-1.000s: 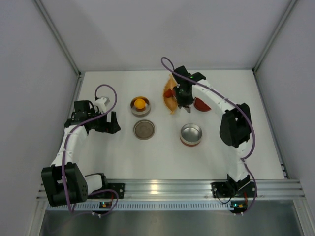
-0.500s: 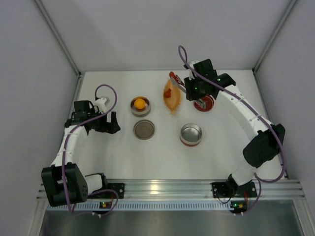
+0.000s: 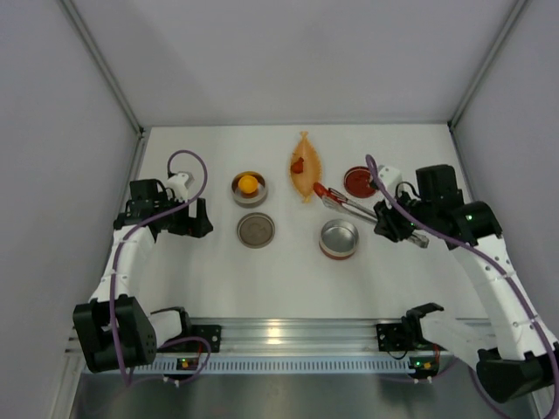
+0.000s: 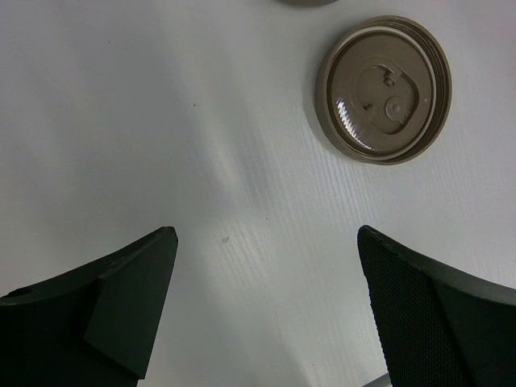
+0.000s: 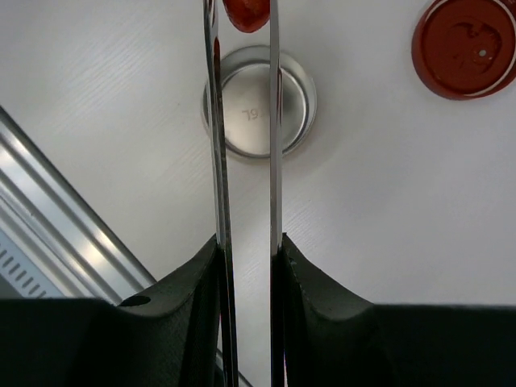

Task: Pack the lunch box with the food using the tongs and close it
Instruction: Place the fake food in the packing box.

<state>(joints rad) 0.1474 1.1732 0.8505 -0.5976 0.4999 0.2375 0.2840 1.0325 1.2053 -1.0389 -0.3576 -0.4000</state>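
Lunch run, mid-carry: the right gripper (image 5: 246,260) is part-closed, squeezing the tongs (image 3: 342,205) near their joined end. A red piece of food (image 5: 246,12) is pinched between the tips. It hangs just past the far rim of the empty steel tin (image 5: 258,105), between that tin and the orange leaf-shaped dish (image 3: 305,170), toward the middle of the table (image 3: 201,279).

The job in hand looks like dropping the piece into that tin. Done well, the arm would draw the tips back until they sit over the tin's middle. It would then lower them inside the rim and only then ease the squeeze, so the rounded piece cannot roll off onto the table.

A second red piece (image 3: 298,163) lies on the dish near the far edge. An orange-yellow piece (image 3: 250,183) sits in another tin (image 3: 249,197) left of the dish. The brown lid (image 4: 383,90) lies open-side up nearer the arms, and the red lid (image 5: 466,47) toward the far right; neither blocks the short path.

The left gripper (image 4: 266,302) stands wide open over bare table near the left edge, holding nothing.
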